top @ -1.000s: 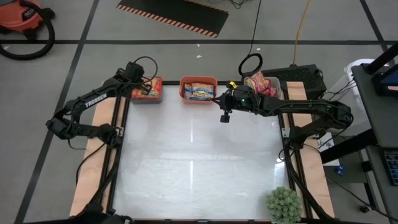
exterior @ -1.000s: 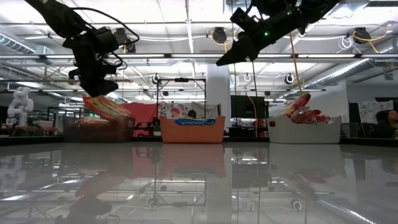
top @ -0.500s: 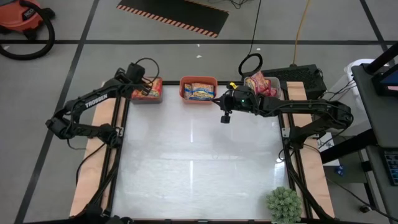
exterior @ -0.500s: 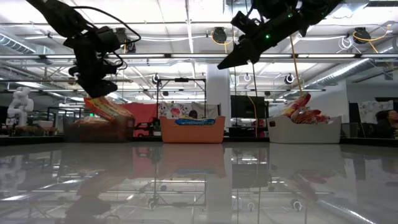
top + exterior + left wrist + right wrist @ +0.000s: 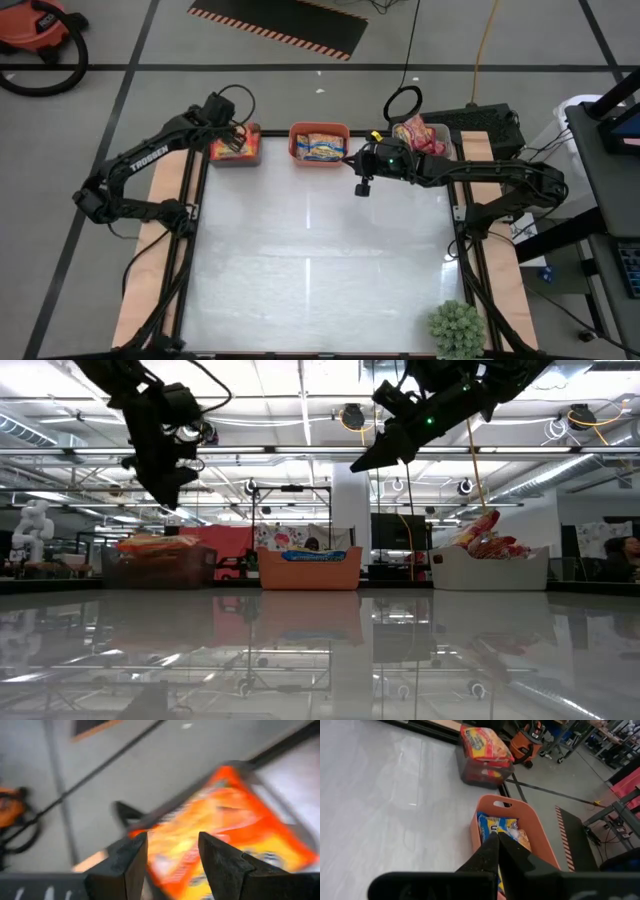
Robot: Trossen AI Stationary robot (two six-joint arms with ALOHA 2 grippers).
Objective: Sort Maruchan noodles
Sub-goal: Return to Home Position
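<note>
Bins: black bin, orange bin, gray bin line the worktop's far edge, one colour each.
My left gripper: partly open, empty, above the black bin; sorting looks done.
My right gripper: pinched closed, empty, waiting beside the orange bin.
Noodles: orange packs, blue packs, red packs lie in those bins respectively.

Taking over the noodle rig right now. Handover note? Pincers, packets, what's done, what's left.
Left pincer: open, empty, raised above the black bin.
Right pincer: shut, empty, raised beside the orange bin.
Packets: orange packs in the black bin, blue-and-yellow packs in the orange bin, red packs piled in the gray bin.
Done: sorting looks finished; no packet shows loose on the table.
Left: both arms are extended over the bins at the far edge, so probably only bringing them home.
</note>
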